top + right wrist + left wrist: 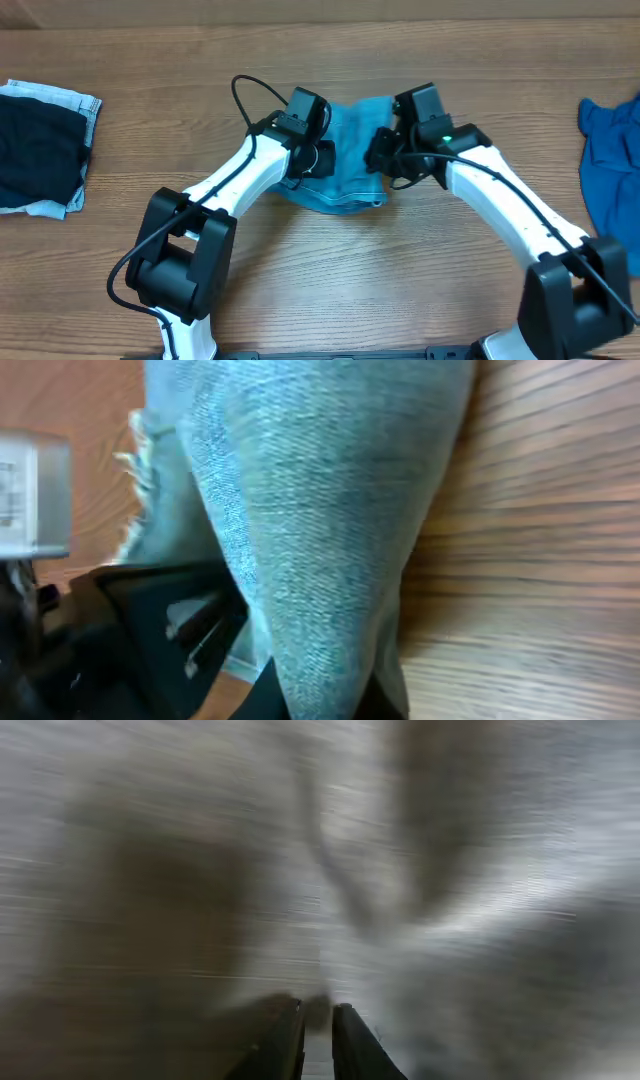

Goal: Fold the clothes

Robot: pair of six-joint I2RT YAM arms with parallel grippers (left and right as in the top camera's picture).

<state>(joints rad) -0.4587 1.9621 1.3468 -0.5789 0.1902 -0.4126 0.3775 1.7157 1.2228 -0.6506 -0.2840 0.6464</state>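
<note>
Garment in hand: the light-blue denim garment lay bunched at the middle of the desk, towards the far edge, between the two arms.
Left gripper: was at the garment's left side. In its wrist view the fingers stood close together, but the blur hid whether any cloth sat between them, so I cannot tell.
Right gripper: was at the garment's right side. Its wrist view showed a fold of denim rising straight out of the claw, so it looked clamped on the cloth.
Frayed hem: hung loose on the left of that fold.
Other clothes: a dark navy piece on pale denim lay at the left edge, and a brighter blue denim piece at the right edge, the first well apart from the arms, the second close by the right arm.
Handling: the denim looked soft and limp but fairly thick. It would likely sag and crease where lifted, and not slip easily.
Where to grip: probably two matching corners or the hem line, pulled taut between the claws, rather than a bunched middle.
</note>
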